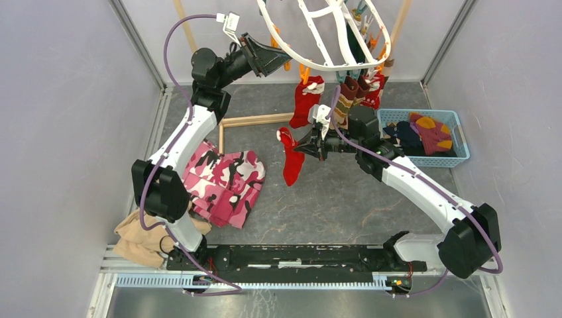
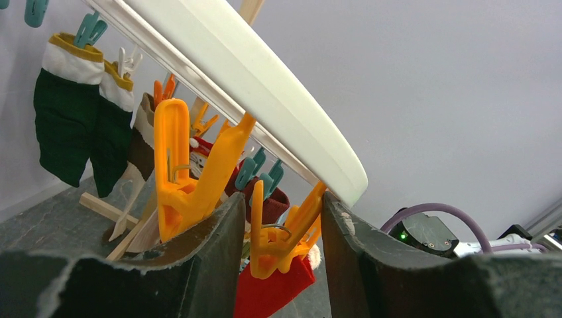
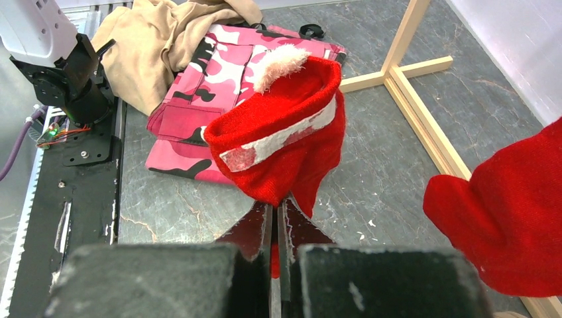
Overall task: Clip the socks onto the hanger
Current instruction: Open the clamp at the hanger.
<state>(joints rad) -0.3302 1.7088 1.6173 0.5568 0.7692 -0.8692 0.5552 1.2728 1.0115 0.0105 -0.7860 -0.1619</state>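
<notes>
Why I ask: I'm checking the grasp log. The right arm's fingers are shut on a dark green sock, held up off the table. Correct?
Not quite. The sock in the right arm's fingers is red with white trim, not dark green; the right wrist view shows it. The rest stands: the fingers are shut on it, and it hangs clear of the table.

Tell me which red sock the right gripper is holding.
The lower red sock, pinched in the shut right gripper and dangling away from the hanger. The other red socks hang higher, clipped under the hanger.
</notes>
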